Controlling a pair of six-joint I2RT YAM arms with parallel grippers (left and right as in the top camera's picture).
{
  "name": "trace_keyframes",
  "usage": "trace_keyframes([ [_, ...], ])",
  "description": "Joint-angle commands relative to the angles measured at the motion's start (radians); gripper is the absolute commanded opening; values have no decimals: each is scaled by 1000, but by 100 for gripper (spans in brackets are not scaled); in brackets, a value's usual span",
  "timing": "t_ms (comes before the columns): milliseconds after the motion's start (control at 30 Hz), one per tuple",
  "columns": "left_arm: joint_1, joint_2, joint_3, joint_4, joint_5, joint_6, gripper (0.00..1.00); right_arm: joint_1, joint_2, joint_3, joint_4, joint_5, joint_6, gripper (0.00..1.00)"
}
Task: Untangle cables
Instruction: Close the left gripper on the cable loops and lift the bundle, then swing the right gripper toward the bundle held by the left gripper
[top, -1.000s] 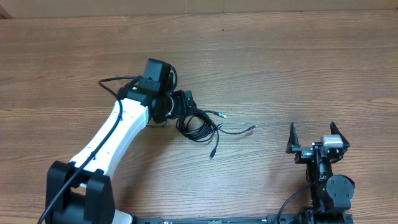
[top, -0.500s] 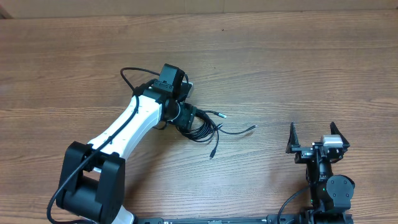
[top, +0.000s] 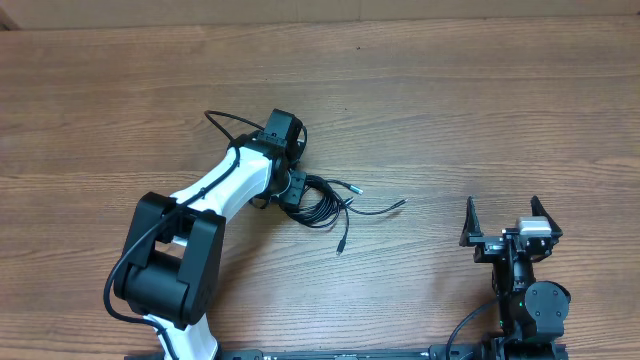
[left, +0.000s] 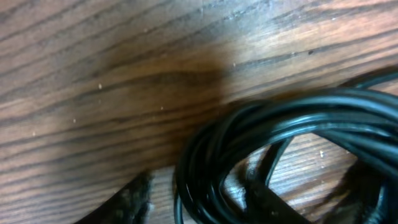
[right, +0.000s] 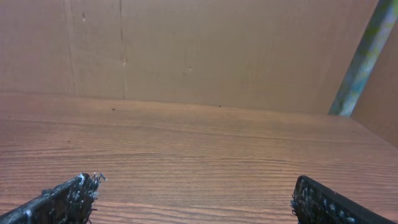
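Your left gripper (top: 293, 190): astride coiled cables (top: 322, 202) on wood table (top: 450, 120), grip undeterminable. Your right gripper (top: 503, 207): spread, well apart.

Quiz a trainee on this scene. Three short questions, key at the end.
1. True or false: the right gripper is holding one of the cables.
2. Which gripper is at the cables? A. left gripper B. right gripper C. both
3. How many loose cable ends show in the overhead view?

Key:
1. False. It is open, empty and well apart from the cables.
2. A.
3. Three.
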Motion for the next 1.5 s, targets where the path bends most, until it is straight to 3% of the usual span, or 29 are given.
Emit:
trace_keyframes([
  [0, -1, 29, 11, 6, -1, -39, 36, -3, -12, -10, 2, 2, -4, 100],
  [67, -1, 29, 11, 5, -2, -39, 12, -3, -12, -10, 2, 2, -4, 100],
  [100, -1, 29, 11, 5, -3, -38, 4, -3, -12, -10, 2, 2, -4, 100],
  [467, 15, -30, 185, -230, -5, -39, 4, -3, -12, -10, 2, 2, -4, 100],
  [700, 15, -82, 294, -359, 71, -38, 4, -3, -12, -10, 2, 2, -4, 100],
  [1267, 20, -310, 307, -497, 13, -31, 4, -3, -12, -10, 14, -3, -4, 100],
  [1333, 20, -312, 307, -496, 17, -60, 4, -3, -12, -10, 28, -72, 11, 100],
  [1467, 20, -311, 306, -487, 17, -234, 4, -3, -12, -10, 26, -251, 126, 100],
])
